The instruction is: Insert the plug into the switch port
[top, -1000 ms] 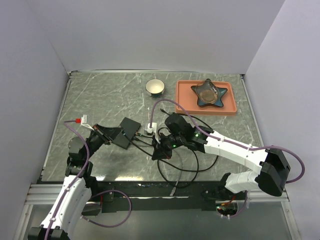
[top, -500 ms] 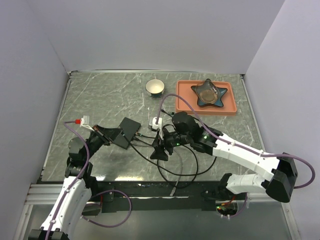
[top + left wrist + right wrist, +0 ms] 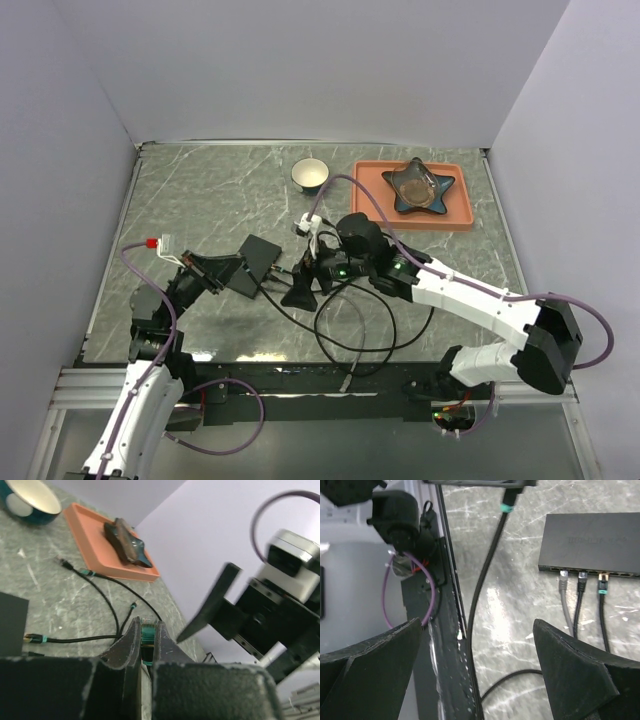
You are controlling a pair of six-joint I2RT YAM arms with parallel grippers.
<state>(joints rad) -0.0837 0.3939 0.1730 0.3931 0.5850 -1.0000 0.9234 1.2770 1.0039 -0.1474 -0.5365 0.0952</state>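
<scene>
The black switch (image 3: 259,259) lies left of centre on the table; the right wrist view shows the switch (image 3: 592,541) with three cables in its front ports. My left gripper (image 3: 147,628) is shut on the plug (image 3: 147,628), which has a clear tip and a green boot. In the top view the left gripper (image 3: 224,272) sits at the switch's near-left side. My right gripper (image 3: 303,287) hangs open over loose black cable just right of the switch. Nothing sits between the right gripper (image 3: 477,665) fingers; the cable (image 3: 482,595) passes below.
An orange tray (image 3: 455,216) with a dark star-shaped dish (image 3: 420,186) stands at the back right. A small bowl (image 3: 311,174) is beside it. Black cable loops (image 3: 352,345) spill over the near table edge. A green-booted connector (image 3: 35,639) is plugged into the switch.
The right gripper has gone from shut to wide open and shifted left toward the switch. The left gripper stays shut on the plug and has barely moved.
</scene>
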